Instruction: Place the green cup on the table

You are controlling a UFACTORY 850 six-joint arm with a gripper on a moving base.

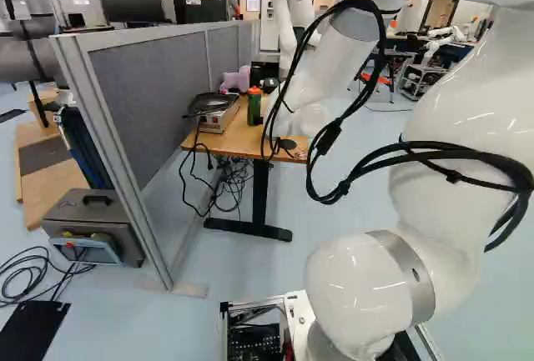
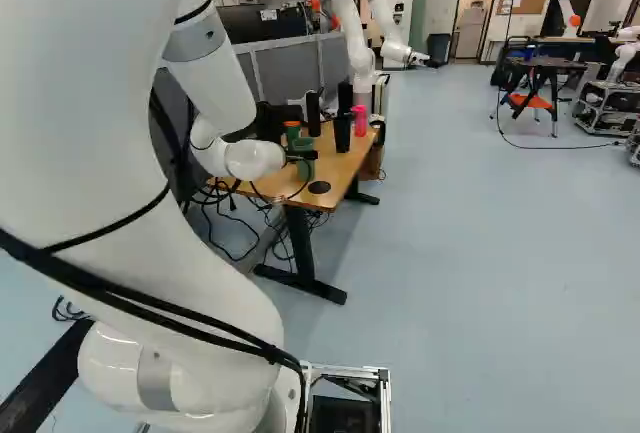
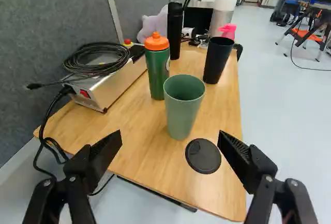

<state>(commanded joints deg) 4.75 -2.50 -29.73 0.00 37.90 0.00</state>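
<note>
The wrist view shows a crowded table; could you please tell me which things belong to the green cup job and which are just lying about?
Job: green cup, table, open end effector.

Apparently just lying about: orange-capped bottle, black disc, black cup, tall black bottle, metal box, coiled cable, pink object.

We see a pale green cup [image 3: 182,111], a black lid [image 3: 202,156], a dark green bottle [image 3: 158,75] with an orange cap [image 3: 156,42], a light-brown table [image 3: 147,154], a speckled grey partition [image 3: 51,32].
</note>
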